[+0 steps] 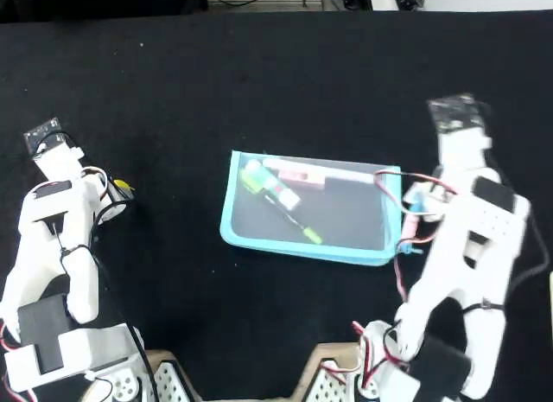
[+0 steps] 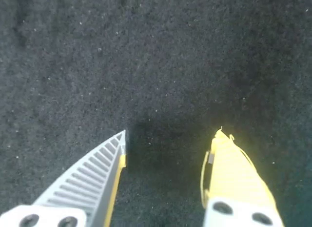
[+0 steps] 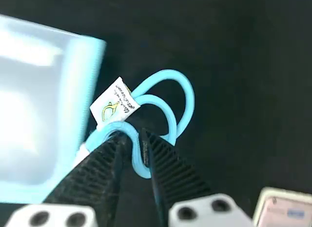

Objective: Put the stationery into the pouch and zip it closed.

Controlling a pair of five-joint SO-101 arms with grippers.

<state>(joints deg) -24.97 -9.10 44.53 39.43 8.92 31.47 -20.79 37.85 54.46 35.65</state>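
left gripper (image 2: 170, 134) hovers with its fingers apart over the black table (image 1: 259, 82), well apart from the blue pouch (image 1: 346, 225) lying flat mid-table. stationery (image 1: 281, 194) lies inside the pouch. right gripper (image 3: 130, 134) is pinched on a strand of the blue cord loop (image 3: 183, 90) at the pouch's end beside that arm.

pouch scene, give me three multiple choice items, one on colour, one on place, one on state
1. What colour is the translucent plastic pouch's rim? A red; B light blue; C green.
2. Where is the left gripper? A over bare black cloth; B inside the pouch; C on a shelf.
3. The right gripper is: A wide open; B gripping a cup; C shut on the blue cord loop.
B: the border is light blue. A: cloth lies beneath it. C: it pinches the loop.
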